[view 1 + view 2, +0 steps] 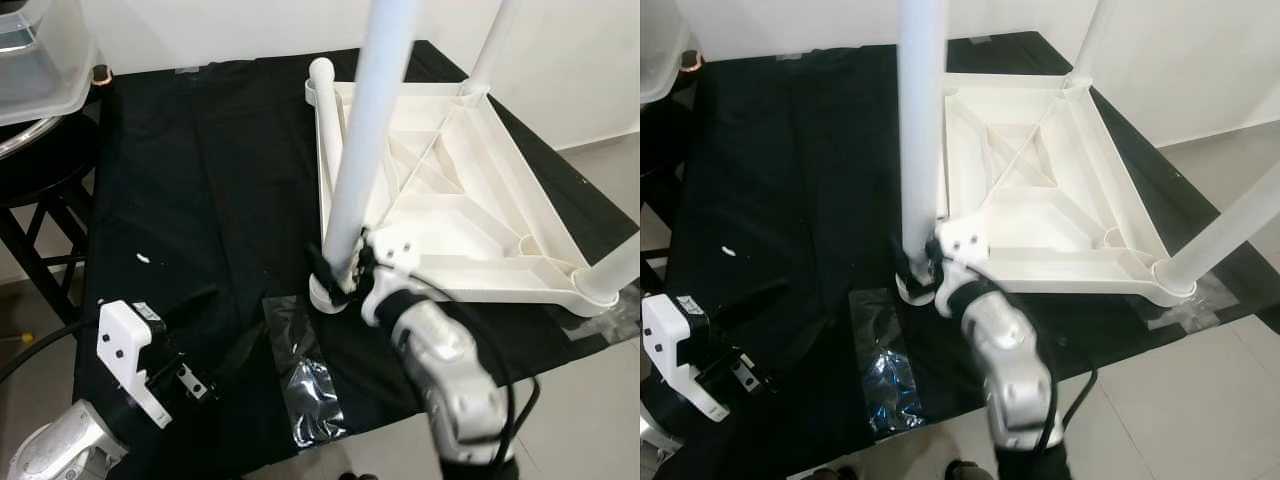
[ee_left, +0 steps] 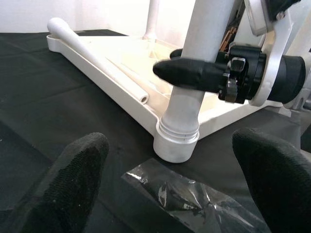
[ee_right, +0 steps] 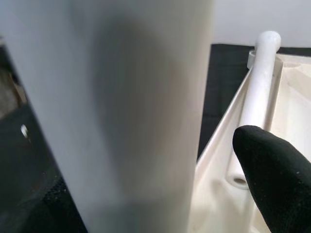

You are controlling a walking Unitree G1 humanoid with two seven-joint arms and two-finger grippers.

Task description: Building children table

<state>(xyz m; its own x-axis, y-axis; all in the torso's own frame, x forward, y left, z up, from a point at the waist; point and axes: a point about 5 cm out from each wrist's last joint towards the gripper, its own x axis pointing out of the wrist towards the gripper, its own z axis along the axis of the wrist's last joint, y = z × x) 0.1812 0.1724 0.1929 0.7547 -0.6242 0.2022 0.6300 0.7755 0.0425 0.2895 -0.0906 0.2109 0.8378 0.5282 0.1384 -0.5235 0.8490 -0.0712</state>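
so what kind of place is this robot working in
Probably a room in a home, used as an assembly spot: an upturned white table top lies on a black cloth spread over a table above a pale tiled floor, by a plain white wall.

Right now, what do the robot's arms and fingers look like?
Both arms are shiny silver. The right arm has a black cable looping beside it. Each wrist carries a white plastic bracket with small screw holes. The fingers are long, black and rounded, with a bumpy texture.

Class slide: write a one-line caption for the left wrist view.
Right tool grips an upright white leg seated in the corner socket of the upturned table top, plastic bag on black cloth nearby.
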